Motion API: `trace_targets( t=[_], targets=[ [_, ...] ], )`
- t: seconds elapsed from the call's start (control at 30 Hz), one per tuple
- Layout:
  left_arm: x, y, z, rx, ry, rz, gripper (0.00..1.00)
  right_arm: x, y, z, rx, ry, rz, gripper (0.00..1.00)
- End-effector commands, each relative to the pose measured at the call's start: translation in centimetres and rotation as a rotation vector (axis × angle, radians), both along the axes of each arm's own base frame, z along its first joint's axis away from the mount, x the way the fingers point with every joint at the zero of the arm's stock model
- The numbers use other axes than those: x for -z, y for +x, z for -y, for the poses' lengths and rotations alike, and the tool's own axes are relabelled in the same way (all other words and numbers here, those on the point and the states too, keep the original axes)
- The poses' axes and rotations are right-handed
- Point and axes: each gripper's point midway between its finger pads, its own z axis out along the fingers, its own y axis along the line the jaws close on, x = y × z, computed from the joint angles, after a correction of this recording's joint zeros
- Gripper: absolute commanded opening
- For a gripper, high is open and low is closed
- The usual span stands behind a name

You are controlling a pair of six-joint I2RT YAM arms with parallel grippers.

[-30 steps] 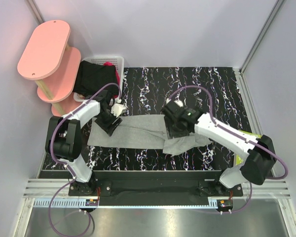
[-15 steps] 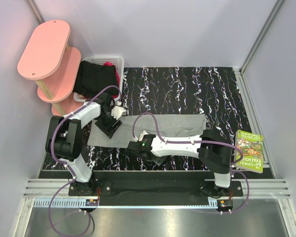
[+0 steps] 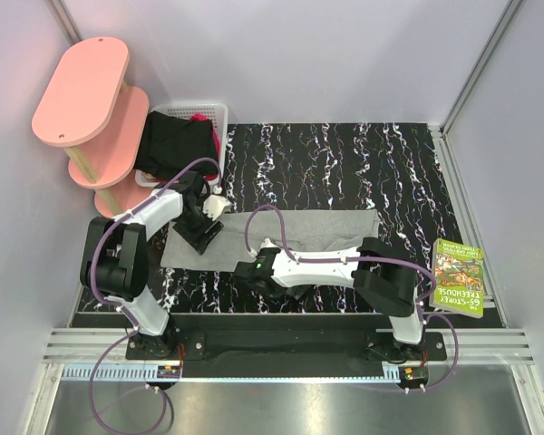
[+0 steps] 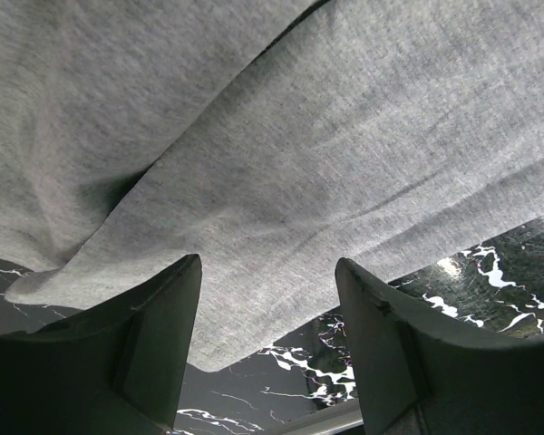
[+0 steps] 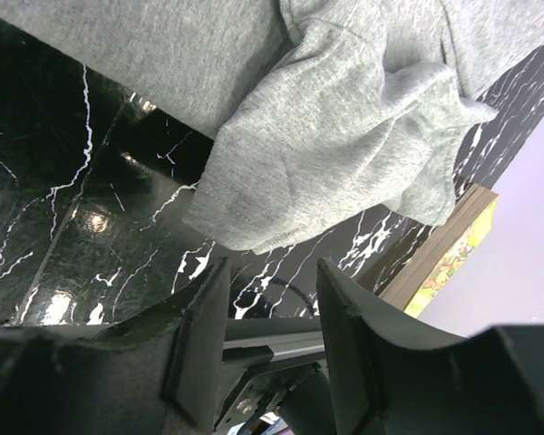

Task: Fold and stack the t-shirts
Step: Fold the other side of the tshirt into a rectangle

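Note:
A light grey t-shirt [image 3: 326,231] lies spread across the black marble table [image 3: 344,163]. My left gripper [image 3: 199,233] hovers over the shirt's left end. In the left wrist view its fingers [image 4: 163,317] stand open, the grey cloth [image 4: 299,136] lies beyond the fingertips, and nothing sits between them. My right gripper [image 3: 253,272] reaches leftward along the shirt's near edge. In the right wrist view the right gripper [image 5: 272,267] is open and empty, just short of a bunched grey sleeve [image 5: 344,127]. A black garment [image 3: 175,142] and a bit of magenta cloth [image 3: 199,118] rest in the basket.
A white lattice basket [image 3: 219,113] stands at the table's back left corner, beside a pink three-tier shelf [image 3: 86,91]. A green book [image 3: 458,276] lies at the table's right edge, also in the right wrist view [image 5: 444,263]. A metal rail runs along the near edge.
My right arm swung round at the shirt's near edge, uncovering the book. The shirt's right side now lies flatter. The left gripper barely moved.

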Motion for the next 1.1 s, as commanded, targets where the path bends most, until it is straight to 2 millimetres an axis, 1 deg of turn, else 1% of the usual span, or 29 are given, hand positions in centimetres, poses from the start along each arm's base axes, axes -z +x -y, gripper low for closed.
trace_targets(
  t=[0.0, 0.17, 0.27, 0.3, 0.37, 0.4, 0.43, 0.53, 0.67, 0.73, 0.83, 0.9, 0.97, 1.0, 1.07],
  targets=[
    [-1.6, 0.8, -0.3, 0.011, 0.000, 0.070, 0.66, -0.2, -0.2, 0.4, 0.055, 0.043, 0.020, 0.53],
    [-2.0, 1.1, -0.2, 0.010, 0.000, 0.073, 0.66, 0.5, -0.5, 0.7, 0.062, 0.022, 0.011, 0.55],
    [-2.3, 1.2, -0.2, 0.008, -0.003, 0.079, 0.66, 1.1, -0.4, 0.8, 0.072, 0.016, 0.023, 0.53],
    [-2.3, 1.2, -0.1, 0.010, -0.005, 0.082, 0.66, 1.2, -0.1, 0.8, 0.076, 0.016, 0.040, 0.51],
    [-2.3, 1.1, -0.2, 0.009, 0.000, 0.079, 0.66, 1.4, 0.2, 1.2, 0.100, 0.016, 0.054, 0.41],
    [-2.3, 1.1, -0.3, 0.014, 0.001, 0.080, 0.66, 1.5, 0.4, 1.3, 0.107, 0.019, 0.059, 0.38],
    [-2.2, 1.1, -0.3, 0.013, 0.005, 0.079, 0.66, 1.6, 0.5, 1.3, 0.116, 0.024, 0.063, 0.29],
    [-2.2, 1.0, -0.4, 0.016, 0.006, 0.078, 0.66, 1.5, 0.8, 1.7, 0.137, 0.039, 0.071, 0.18],
    [-2.3, 0.9, -0.3, 0.015, 0.003, 0.079, 0.66, 1.3, 1.4, 2.4, 0.153, 0.035, 0.092, 0.14],
    [-2.3, 0.9, -0.3, 0.015, 0.001, 0.077, 0.66, 1.3, 1.7, 2.7, 0.170, 0.043, 0.097, 0.14],
    [-2.2, 0.7, -0.3, 0.014, 0.001, 0.075, 0.66, 1.7, 1.7, 2.6, 0.174, 0.040, 0.080, 0.25],
    [-2.2, 0.6, -0.4, 0.018, 0.006, 0.074, 0.66, 2.0, 1.4, 2.5, 0.183, 0.046, 0.064, 0.39],
    [-2.2, 0.6, -0.4, 0.016, 0.007, 0.074, 0.66, 2.1, 1.1, 2.2, 0.186, 0.057, 0.055, 0.47],
    [-2.1, 0.6, -0.4, 0.018, 0.006, 0.072, 0.66, 2.1, 1.0, 2.2, 0.183, 0.059, 0.049, 0.53],
    [-2.2, 0.7, -0.4, 0.018, 0.007, 0.075, 0.66, 1.9, 0.8, 2.0, 0.172, 0.071, 0.053, 0.57]
  ],
)
